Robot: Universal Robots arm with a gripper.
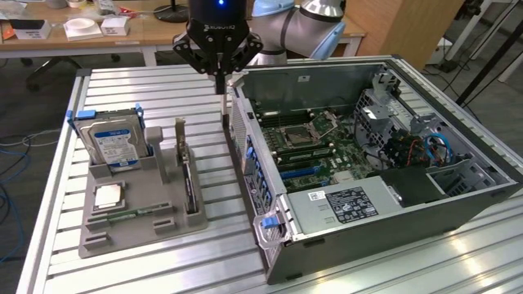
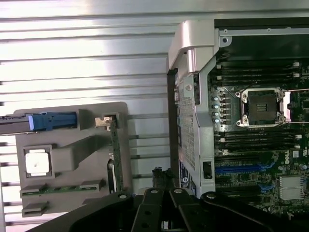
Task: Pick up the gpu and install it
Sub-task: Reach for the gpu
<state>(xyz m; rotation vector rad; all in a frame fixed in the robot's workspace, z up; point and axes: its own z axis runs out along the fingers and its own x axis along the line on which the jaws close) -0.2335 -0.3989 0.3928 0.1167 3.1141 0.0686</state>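
Note:
The gpu is a thin dark card standing on edge in a slot of the grey holder, with its silvery bracket at the far end. In the wrist view the gpu appears edge-on in the holder. My gripper hangs shut and holds nothing. It is above the table, beyond the bracket end of the card and close to the open computer case's near wall. The wrist view has the shut fingertips between holder and case.
The holder also carries an upright silver hard drive, a square processor chip and a green memory stick. Inside the case lie the motherboard, its processor socket and blue expansion slots. A desk stands behind.

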